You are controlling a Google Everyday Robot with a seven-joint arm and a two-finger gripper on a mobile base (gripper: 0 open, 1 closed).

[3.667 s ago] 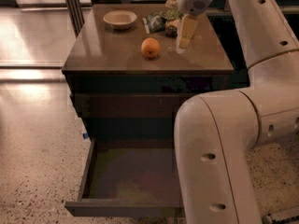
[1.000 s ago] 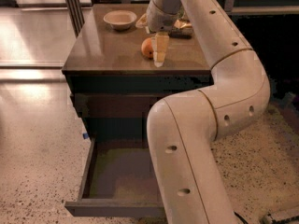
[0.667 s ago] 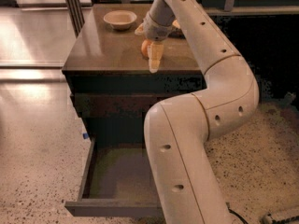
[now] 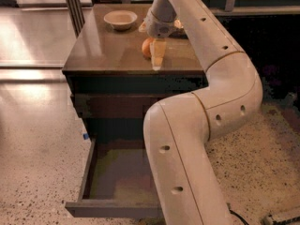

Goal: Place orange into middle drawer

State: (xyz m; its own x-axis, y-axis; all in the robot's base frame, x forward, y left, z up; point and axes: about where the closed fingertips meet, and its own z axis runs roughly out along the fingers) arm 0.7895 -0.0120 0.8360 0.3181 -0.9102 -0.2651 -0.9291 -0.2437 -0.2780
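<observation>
One broad stretch of glossy speckled floor (image 4: 33,125) fills the left side, with bright reflections near the top. Next to it stands a dark wooden cabinet whose brown worktop (image 4: 103,50) carries a shallow beige bowl (image 4: 120,19) at its far left corner, upright and well apart from the fruit. Below the worktop a closed dark drawer front (image 4: 117,104) shows, and a small blue fleck (image 4: 86,136) sits at the cabinet's left edge beneath it. Lower down, the middle drawer (image 4: 86,172) is pulled far out toward the camera, its greyish floor and low side walls in plain sight. Further right on the worktop, near the front edge, lies the orange (image 4: 146,47), resting on the wood and not in the drawer. The gripper (image 4: 156,60) is down at the worktop just to the right of the orange, and one pale finger (image 4: 159,50) points straight down and covers the fruit's right side, so finger and fruit look to be touching or nearly so. The jaws are spread, not pinching the orange. Behind the wrist a few small things lie on the worktop, too hidden to name. To the right, the thick white arm (image 4: 225,88) reaches down from the wrist, bends at an elbow and fills the lower foreground, overlapping the drawer's right part.
</observation>
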